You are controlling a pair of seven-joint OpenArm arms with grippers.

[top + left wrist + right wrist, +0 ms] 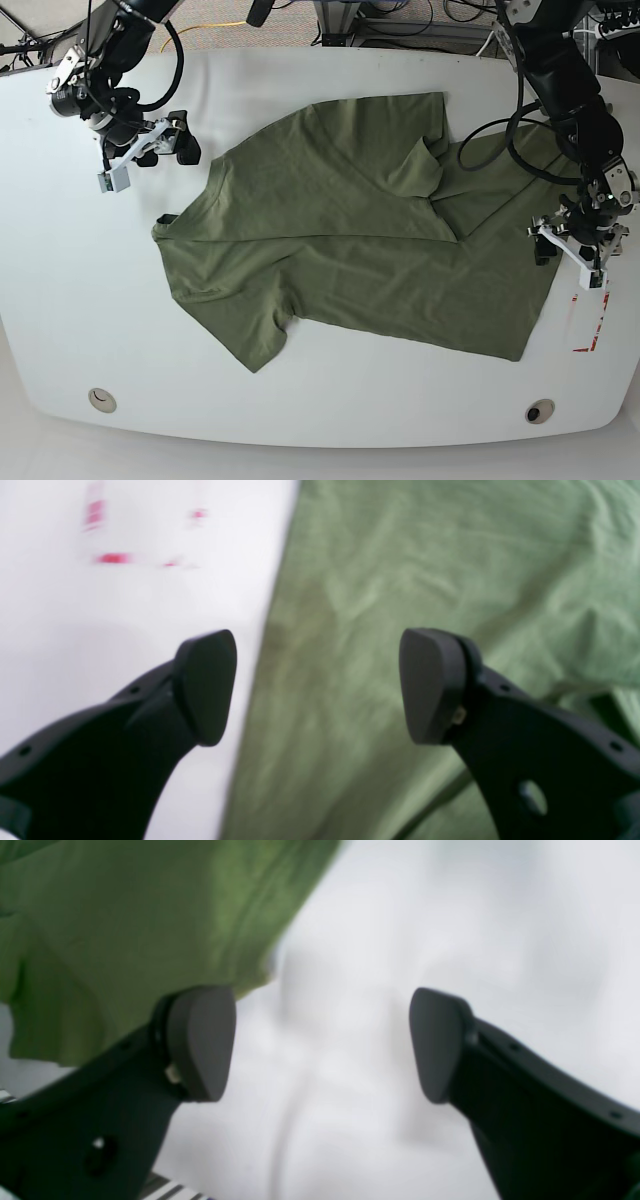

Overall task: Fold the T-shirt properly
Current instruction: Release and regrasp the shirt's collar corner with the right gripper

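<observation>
- The T-shirt [350,240] lies spread across the middle of the white table [330,405], with one part folded over onto the body near the far edge, leaving a diagonal fold line
- One short sleeve sticks out toward the near edge of the table in the base view
- The left gripper [317,685] hangs over the shirt's edge at the right of the base view, jaws spread wide with nothing between them; one finger is over bare table, the other over green cloth
- Red marks [112,557] show blurred on the table beyond that gripper
- The right gripper [320,1042] is at the far left of the base view, apart from the shirt, jaws spread and empty; its wrist view shows the cloth's edge behind one finger and white table under the gap
</observation>
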